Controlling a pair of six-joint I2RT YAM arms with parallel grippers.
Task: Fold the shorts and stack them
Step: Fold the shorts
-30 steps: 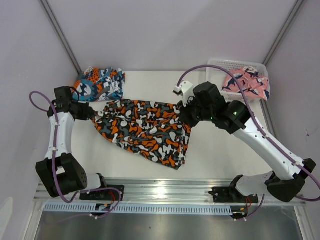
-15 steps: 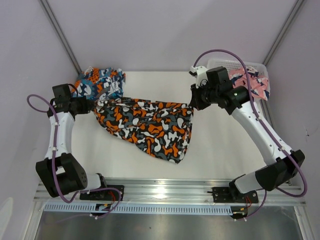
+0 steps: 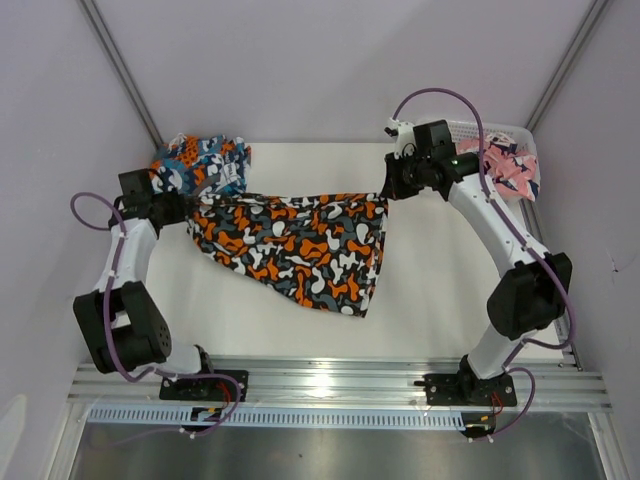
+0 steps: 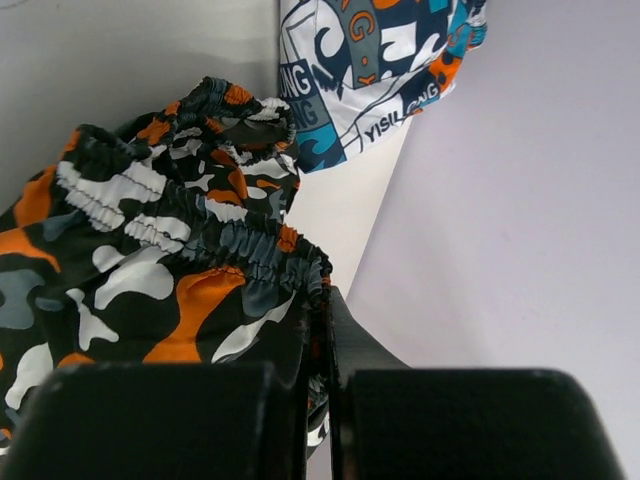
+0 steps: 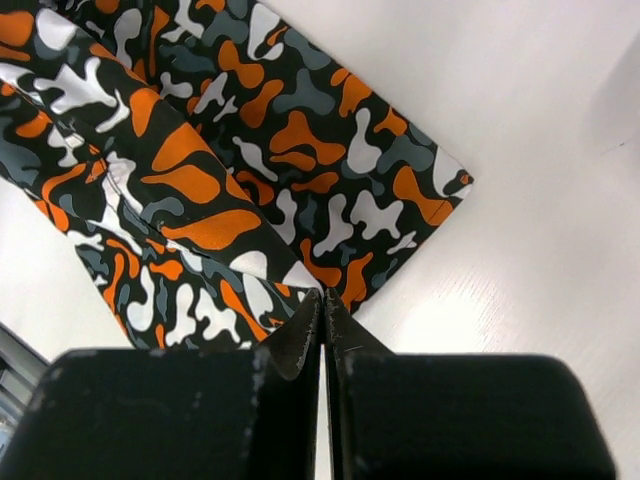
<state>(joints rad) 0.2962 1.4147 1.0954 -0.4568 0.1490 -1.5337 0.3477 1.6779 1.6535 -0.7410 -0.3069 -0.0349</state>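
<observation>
The orange-black-white camouflage shorts (image 3: 290, 245) hang stretched between both grippers above the table. My left gripper (image 3: 183, 208) is shut on their elastic waistband (image 4: 190, 235) at the left end. My right gripper (image 3: 388, 190) is shut on a corner of the same shorts (image 5: 240, 200) at the right end. The blue-teal-orange patchwork shorts (image 3: 198, 165) lie folded at the back left, also in the left wrist view (image 4: 380, 50). The pink-navy-white shorts (image 3: 497, 165) lie in the white mesh basket (image 3: 452, 127) at the back right.
Purple-grey walls close in the table on both sides, the left wall close to my left gripper (image 4: 520, 200). A metal rail (image 3: 320, 375) runs along the near edge.
Both grippers have moved toward the back, pulling the camouflage shorts taut. The right gripper travelled down and back toward the basket; the shorts now hang spread out.
</observation>
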